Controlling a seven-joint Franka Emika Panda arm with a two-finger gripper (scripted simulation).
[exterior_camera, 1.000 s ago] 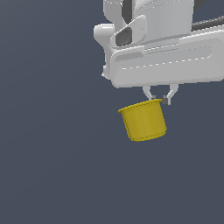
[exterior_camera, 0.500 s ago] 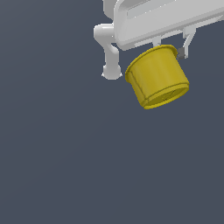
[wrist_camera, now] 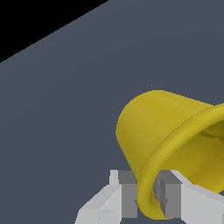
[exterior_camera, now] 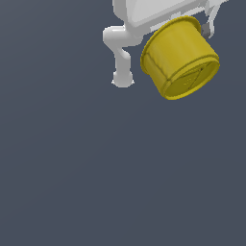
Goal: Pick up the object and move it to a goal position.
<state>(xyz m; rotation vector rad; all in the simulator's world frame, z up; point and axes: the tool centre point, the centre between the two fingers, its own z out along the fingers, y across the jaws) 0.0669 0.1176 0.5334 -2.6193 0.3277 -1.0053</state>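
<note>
In the wrist view the two fingers (wrist_camera: 124, 197) stand close together with the rim band of the yellow cup (wrist_camera: 153, 127) pinched between them; one finger lies outside the cup wall and the other inside the hollow mouth, so the gripper (wrist_camera: 146, 199) is closed down to the thickness of the cup's wall and has hold of the cup by that band; the grey pads of the fingers press against the rim on both sides, touching it; from the fingers outward the cup's body tapers away toward its closed base, tilted rather than upright, with its open mouth turned back toward the wrist; beyond the cup lies only the flat dark grey floor (wrist_camera: 65, 87), well apart from the cup, which hangs clear of it; in the exterior view the cup (exterior_camera: 178, 57) sits just under the white body of the arm (exterior_camera: 158, 12), its flat underside facing the camera and tilted; one of the gripper's fingers is hidden there behind the cup's wall, with the other, light with a dark grey pad, showing plainly just beside the cup's upper edge on the exterior view's right; the same grey floor (exterior_camera: 96, 168) spreads beneath
</note>
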